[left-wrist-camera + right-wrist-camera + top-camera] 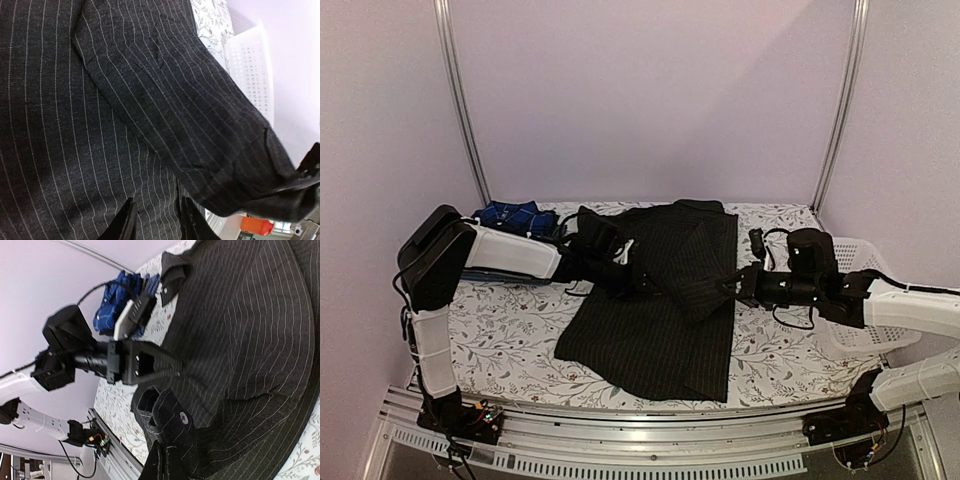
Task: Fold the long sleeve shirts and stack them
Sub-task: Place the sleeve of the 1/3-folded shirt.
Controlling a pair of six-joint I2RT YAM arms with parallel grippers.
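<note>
On the table (510,330), the shirt (650,320) lies spread between both jaws. Its sleeve (200,115) runs toward the right jaws, which are clenched on the cuff (170,421). We can't tell the left jaws' grip. We'd pull the sleeve taut, then lay it flat.

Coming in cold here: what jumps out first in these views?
The black pinstripe shirt sprawls across the middle of the table, one sleeve cuff pinched in the right end effector. A blue plaid shirt lies at the far left corner, behind the left arm.
</note>
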